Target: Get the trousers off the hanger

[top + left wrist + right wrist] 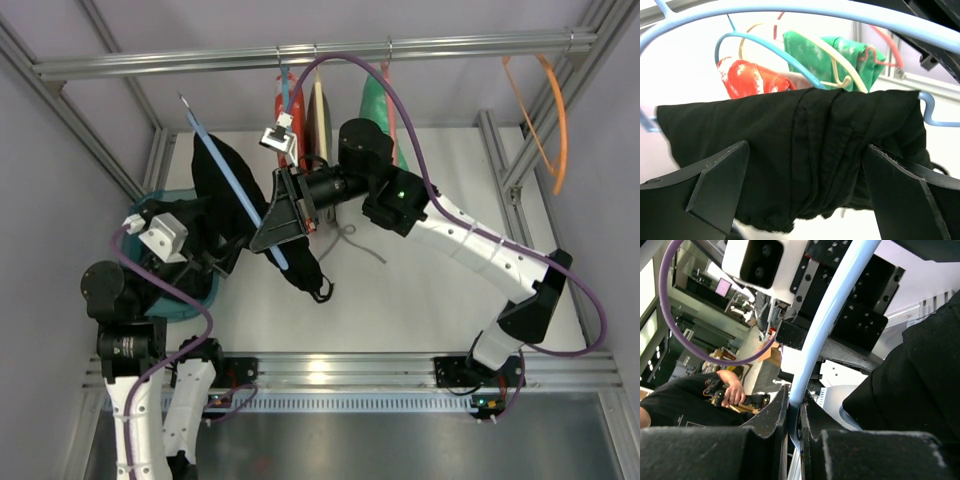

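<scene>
My left tool (805, 160) fills the lower corners of the left wrist view. Its jaws are spread wide and empty, flanking the trousers (765, 125) so that a closing stroke can take the cloth. My right tool (794, 407) is clamped on the hanger (826, 325), steadying it above the bench (430, 290). The trousers hang folded over the hanger's lower bar at centre frame: black, soft, creased, bunched thicker toward the right.

Black trousers (790, 150); light blue hanger (790, 9); red garment (747, 77); green garment (820, 55).
</scene>
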You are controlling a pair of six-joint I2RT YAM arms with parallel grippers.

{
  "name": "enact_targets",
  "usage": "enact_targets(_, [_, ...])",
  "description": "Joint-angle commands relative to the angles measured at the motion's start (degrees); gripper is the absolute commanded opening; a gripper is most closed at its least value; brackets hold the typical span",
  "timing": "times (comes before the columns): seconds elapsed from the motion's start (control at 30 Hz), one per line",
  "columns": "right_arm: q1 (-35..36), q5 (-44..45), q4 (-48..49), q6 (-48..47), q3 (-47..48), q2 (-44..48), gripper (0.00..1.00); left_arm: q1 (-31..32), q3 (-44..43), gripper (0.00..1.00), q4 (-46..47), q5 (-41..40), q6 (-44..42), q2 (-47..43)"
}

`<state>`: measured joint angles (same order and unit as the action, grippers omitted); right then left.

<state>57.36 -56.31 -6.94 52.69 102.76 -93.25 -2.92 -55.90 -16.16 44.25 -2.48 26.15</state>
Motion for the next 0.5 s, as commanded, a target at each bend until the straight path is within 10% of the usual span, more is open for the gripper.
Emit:
enact_targets(0.0, [1.2,-1.5,10.5,-2.3,2.0,3.5,0.0,-0.2,1.1,0.98,8.4,0.7,6.5,0.9])
enact_targets(0.37, [2.7,-2.3,10.7,-2.4,2.4,2.6,0.0,-0.2,3.0,0.98,13.5,-5.0,7.9,1.7])
enact_targets(0.47, [2.8,-2.6,10.3,-2.8,2.1,2.7,0.0,-0.2,3.0,0.78,13.6,-4.9,8.1,2.7])
